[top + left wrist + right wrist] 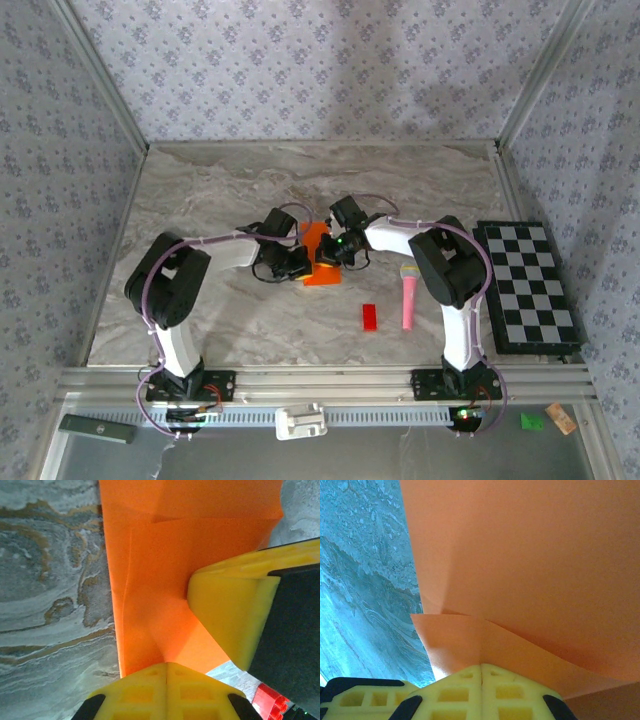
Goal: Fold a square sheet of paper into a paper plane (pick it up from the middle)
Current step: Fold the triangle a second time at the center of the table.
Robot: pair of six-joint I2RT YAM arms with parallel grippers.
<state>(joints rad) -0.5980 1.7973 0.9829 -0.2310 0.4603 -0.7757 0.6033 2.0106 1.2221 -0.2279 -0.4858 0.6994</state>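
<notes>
Left of and beyond the pink toy microphone (409, 296), on the marble table (200, 190): one square sheet of paper (320, 258), bright orange, partly folded, caught between the two wrists.

Item 1, sheet. The top view gives a small orange patch with both wrists crowded over it, its nearer part spread toward the microphone's left. Whether it lifts clear of the table cannot be told. The left wrist view (150, 580) adds a long straight edge against the marble, a folded flap across the far end and a soft crease running down to the fingertips. The right wrist view (530, 555) adds a broad curved layer with a smaller layer folded over it.

Item 2, left gripper (300, 262). It sits on the sheet's far side from the microphone. Its own camera (166, 666) shows yellow fingers pressed flush together, clenched on the sheet's narrowing end.

Item 3, right gripper (337, 250). It sits on the sheet's microphone side. Its own camera (481, 667) shows the fingers closed flush, clamped on the sheet where the two layers meet. The left wrist view supplies one of its yellow fingers (230, 615) lying against the sheet's right edge.

Item 4, red block (369, 316). It lies just left of the microphone, apart from it and nearer the arm bases than the sheet. A corner shows in the left wrist view (270, 704).

Item 5, chessboard (525, 285). It lies right of the microphone, along the table's right edge.
</notes>
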